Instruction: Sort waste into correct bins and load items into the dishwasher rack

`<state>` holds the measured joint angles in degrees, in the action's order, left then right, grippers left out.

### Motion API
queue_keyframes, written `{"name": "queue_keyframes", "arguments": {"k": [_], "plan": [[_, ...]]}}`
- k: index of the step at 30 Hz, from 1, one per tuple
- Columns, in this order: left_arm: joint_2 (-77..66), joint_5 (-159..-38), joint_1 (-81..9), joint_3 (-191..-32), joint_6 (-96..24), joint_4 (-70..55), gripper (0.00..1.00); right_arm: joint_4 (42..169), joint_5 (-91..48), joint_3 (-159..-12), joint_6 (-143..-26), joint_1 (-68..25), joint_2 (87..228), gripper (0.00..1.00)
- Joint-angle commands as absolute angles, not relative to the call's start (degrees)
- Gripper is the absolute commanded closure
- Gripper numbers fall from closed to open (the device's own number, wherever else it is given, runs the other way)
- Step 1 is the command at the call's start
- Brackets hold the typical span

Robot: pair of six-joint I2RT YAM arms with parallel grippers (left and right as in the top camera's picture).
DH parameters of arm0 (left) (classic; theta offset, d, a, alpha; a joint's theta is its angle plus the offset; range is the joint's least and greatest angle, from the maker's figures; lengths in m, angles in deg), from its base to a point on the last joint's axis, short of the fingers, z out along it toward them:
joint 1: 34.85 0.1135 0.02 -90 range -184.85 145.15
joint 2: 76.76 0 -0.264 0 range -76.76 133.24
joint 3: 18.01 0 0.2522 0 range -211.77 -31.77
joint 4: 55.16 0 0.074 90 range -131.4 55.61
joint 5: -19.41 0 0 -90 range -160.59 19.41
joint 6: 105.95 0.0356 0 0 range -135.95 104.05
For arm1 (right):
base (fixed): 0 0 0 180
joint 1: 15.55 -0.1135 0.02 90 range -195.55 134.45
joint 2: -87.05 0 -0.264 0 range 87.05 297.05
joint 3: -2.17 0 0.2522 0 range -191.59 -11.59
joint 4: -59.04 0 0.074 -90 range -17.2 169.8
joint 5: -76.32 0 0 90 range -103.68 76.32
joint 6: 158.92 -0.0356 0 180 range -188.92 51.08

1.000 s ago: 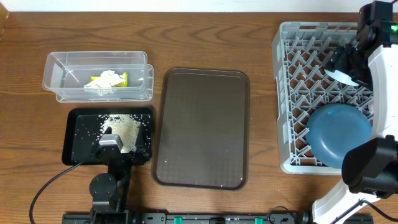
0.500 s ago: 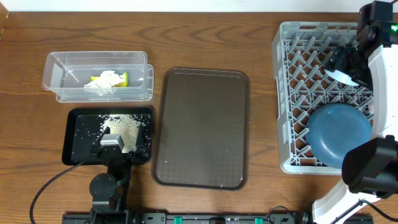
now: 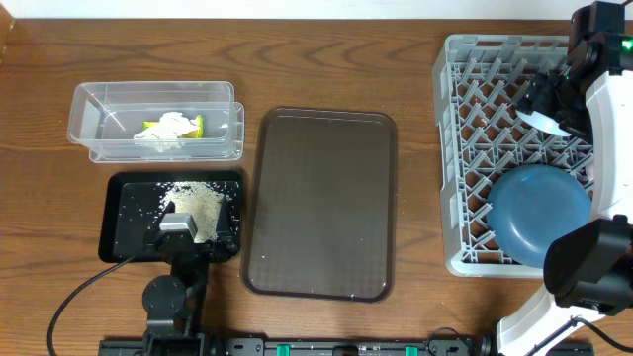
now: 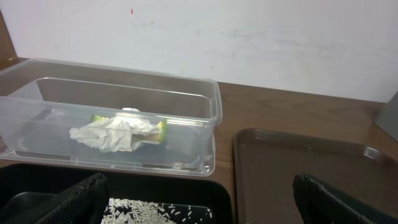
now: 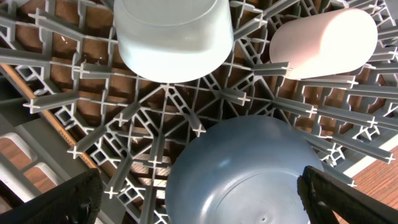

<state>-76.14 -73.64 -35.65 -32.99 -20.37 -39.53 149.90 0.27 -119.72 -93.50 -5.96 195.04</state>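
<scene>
The left pincer (image 4: 199, 186) hangs over the near end of the black tray (image 3: 119, 213). Its two fingers stand wide apart and hold nothing. A heap of rice (image 3: 195, 205) lies in that tray, just past the fingers, and some loose grains are spread around the heap. Behind the black tray, close beside it, stands the clear tub (image 4: 211, 106). The crumpled wrapper (image 4: 118, 132) lies on the floor of the tub.

To the right of both bins lies the brown serving tray (image 3: 321, 203), flat on the wooden table (image 3: 415, 59). It sits between the bins and the grey rack (image 3: 465, 148).

The big blue plate (image 3: 539, 213) rests in the near part of the rack. Farther back, the right pincer (image 5: 199, 186) hangs above the rack. Its fingers are spread wide too, and nothing is between them. Right below it sits a round blue dish (image 5: 242, 168), bottom up on the pegs. I cannot tell if this is the plate or the light blue bowl. Past the dish, the mint green bowl (image 5: 168, 37) sits bottom up in the rack. Beside it the pink cup (image 5: 323, 40) lies on its side.
</scene>
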Motion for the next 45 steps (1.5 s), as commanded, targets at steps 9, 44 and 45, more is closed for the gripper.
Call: {"name": "queue_keyframes", "arguments": {"k": [9, 44, 45], "plan": [[-76.49, -72.73, -35.41, -32.0, -19.59, -37.47, 0.04, 149.95, 0.84, -119.9, -94.18, -5.86, 195.43, 0.01], [-76.49, -72.73, -35.41, -32.0, -19.59, -37.47, 0.04, 147.87, 1.63, -119.79, -92.89, -5.88, 178.36, 0.01], [-76.47, -72.73, -35.41, -32.0, -19.59, -37.47, 0.04, 146.8, 0.67, -119.35, -92.87, -6.01, 177.05, 0.01]]}}
